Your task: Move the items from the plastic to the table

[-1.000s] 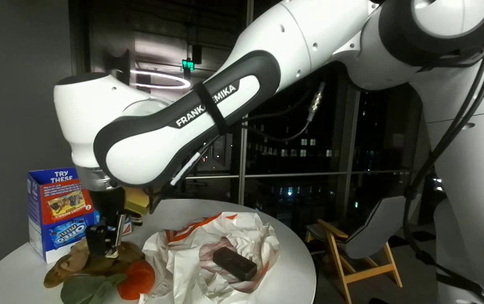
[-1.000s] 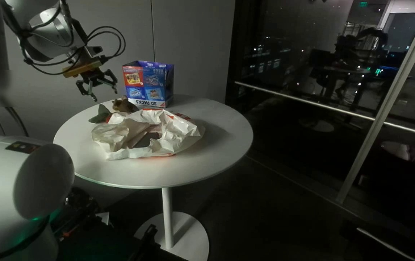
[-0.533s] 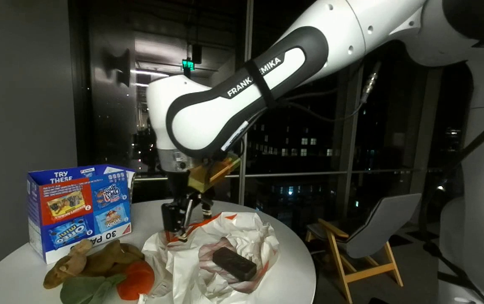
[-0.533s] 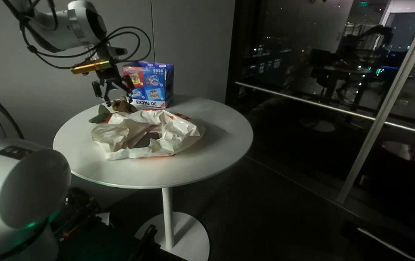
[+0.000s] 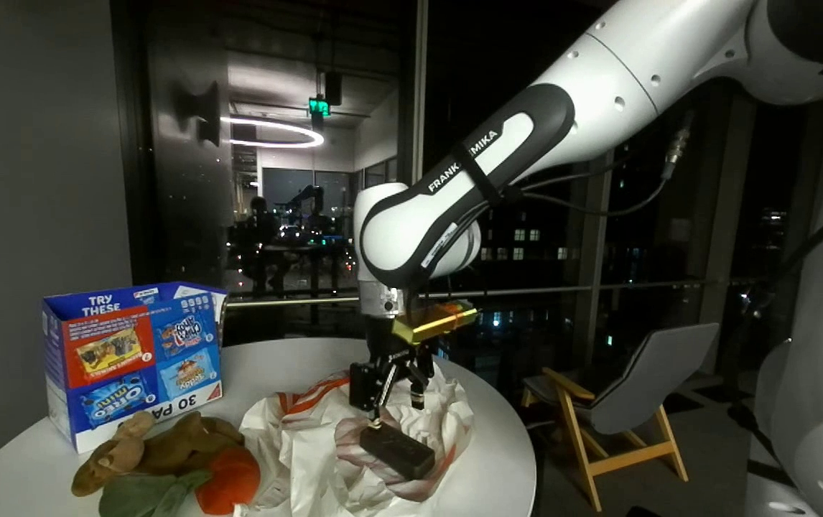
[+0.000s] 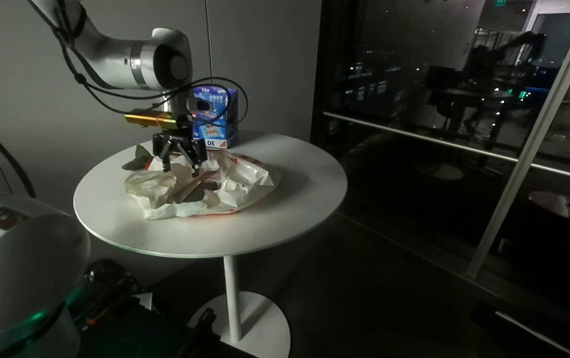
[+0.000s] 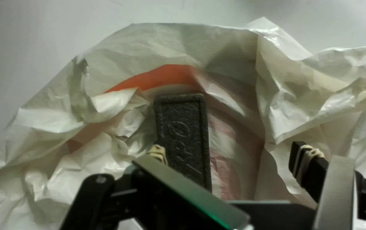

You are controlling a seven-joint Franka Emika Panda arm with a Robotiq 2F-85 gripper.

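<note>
Over the white plastic (image 5: 314, 459) hangs the pincer (image 5: 397, 415), spread wide, nothing between its tips! Below it, in the hollow of that plastic, lies the dark block (image 7: 184, 131), lettering on its top, and it's the only item I can make out in there. Now check the wrist view: one fingertip (image 7: 157, 152) overlaps the block's edge, the other sits well away over pale folds of plastic. Off-centre! Whether that tip touches the block, I can't tell.

This looks like the reach for the block, and here's how I'd play it. Sideways first, until the block sits midway between the tips; then straight down, tips along its long sides. The spread runs across the block's narrow way, so that angle suits a squeeze. Not too deep, though! Low tips could pinch plastic with it and drag the whole heap. Lift gently, watch for a clinging fold, and only then travel.

And the landing? On the table (image 6: 310, 199), beyond the plastic's rim, on the side away from the brown soft toy (image 5: 185, 445), the red thing (image 5: 230, 480) and the green thing (image 5: 153, 494) that lie beside the plastic. Farther out from the plastic stands a snack box (image 5: 135, 366).
</note>
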